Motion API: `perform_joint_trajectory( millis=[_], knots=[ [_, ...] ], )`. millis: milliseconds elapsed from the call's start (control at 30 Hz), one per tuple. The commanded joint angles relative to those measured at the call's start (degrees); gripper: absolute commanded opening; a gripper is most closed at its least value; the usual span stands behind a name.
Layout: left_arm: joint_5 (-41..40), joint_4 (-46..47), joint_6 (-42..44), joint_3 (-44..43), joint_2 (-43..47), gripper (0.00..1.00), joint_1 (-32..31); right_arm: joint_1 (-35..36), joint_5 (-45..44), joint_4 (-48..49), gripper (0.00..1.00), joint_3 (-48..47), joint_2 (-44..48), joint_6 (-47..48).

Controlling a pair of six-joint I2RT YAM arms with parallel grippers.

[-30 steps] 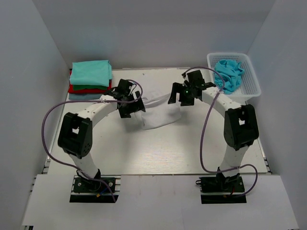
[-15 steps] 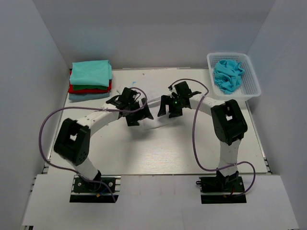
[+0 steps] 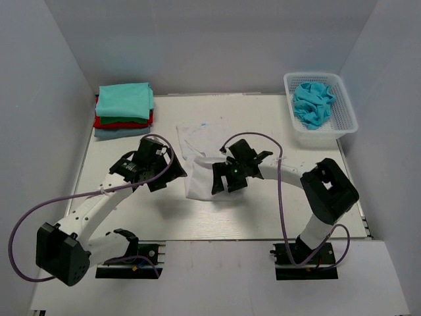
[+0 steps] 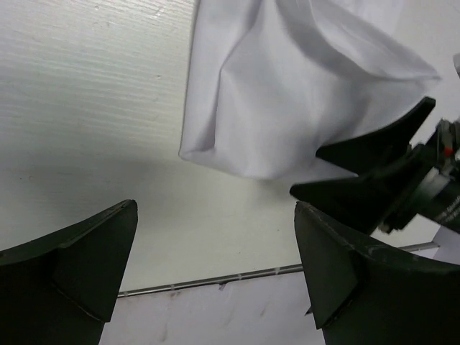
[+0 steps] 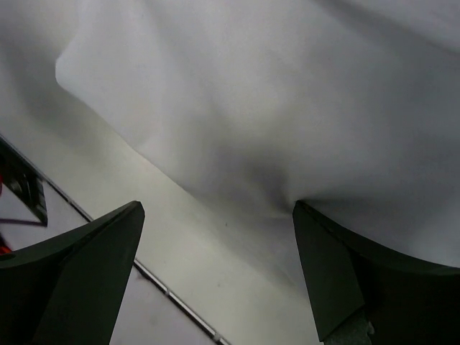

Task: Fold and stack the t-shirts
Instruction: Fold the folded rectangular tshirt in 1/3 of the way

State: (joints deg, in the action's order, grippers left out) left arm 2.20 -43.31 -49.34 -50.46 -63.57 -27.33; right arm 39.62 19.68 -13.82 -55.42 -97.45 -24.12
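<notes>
L claw (image 3: 161, 173), R claw (image 3: 225, 185) now nearer, agape by white tee (image 3: 197, 141)

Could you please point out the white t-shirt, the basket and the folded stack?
white t-shirt (image 3: 200, 141), top view, upper middle of the table
basket (image 3: 325, 135), top view, near wall
folded stack (image 3: 123, 99), top view, teal top shirt

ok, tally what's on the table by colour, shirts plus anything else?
White shirt: 1
Teal shirt: 1
Red shirt: 1
Grey-blue shirt: 1
Light blue shirt: 1 crumpled bundle, may hide more
Basket: 1
Total: 6, at least
</notes>
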Motion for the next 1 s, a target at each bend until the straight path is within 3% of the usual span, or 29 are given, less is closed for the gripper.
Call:
perform_joint_trajectory(
  millis=[0,67,267,400,500,833,967],
  knots=[
    [-2.0,1.9,1.0,-0.6,-1.5,1.00,0.2,1.1,-1.3,-6.3,0.90,-1.1,4.0,-1.5],
    [-2.7,5.0,2.3,-2.9,-5.4,1.00,-0.4,0.9,-1.6,-7.7,0.90,-4.7,6.4,-1.5],
    [2.1,10.2,12.9,-13.5,-19.8,0.99,-1.7,-2.0,-18.0,-15.7,0.90,-12.8,9.8,-5.6],
    [0.1,9.6,16.3,-22.2,-30.6,0.95,-1.7,-7.0,-25.5,-21.9,0.90,-11.4,12.2,-7.6],
    [0.1,9.0,17.9,-26.1,-34.7,0.94,-1.7,-10.3,-25.4,-23.7,0.90,-10.1,12.2,-7.5],
    [3.3,8.5,18.5,-31.1,-44.2,0.68,-1.7,-12.8,-14.0,-15.3,0.90,-9.4,5.1,-0.2],
    [3.3,7.0,18.5,-33.4,-46.1,0.55,-1.7,-13.0,-10.6,-12.5,0.79,-10.4,1.6,2.7]
  ],
)
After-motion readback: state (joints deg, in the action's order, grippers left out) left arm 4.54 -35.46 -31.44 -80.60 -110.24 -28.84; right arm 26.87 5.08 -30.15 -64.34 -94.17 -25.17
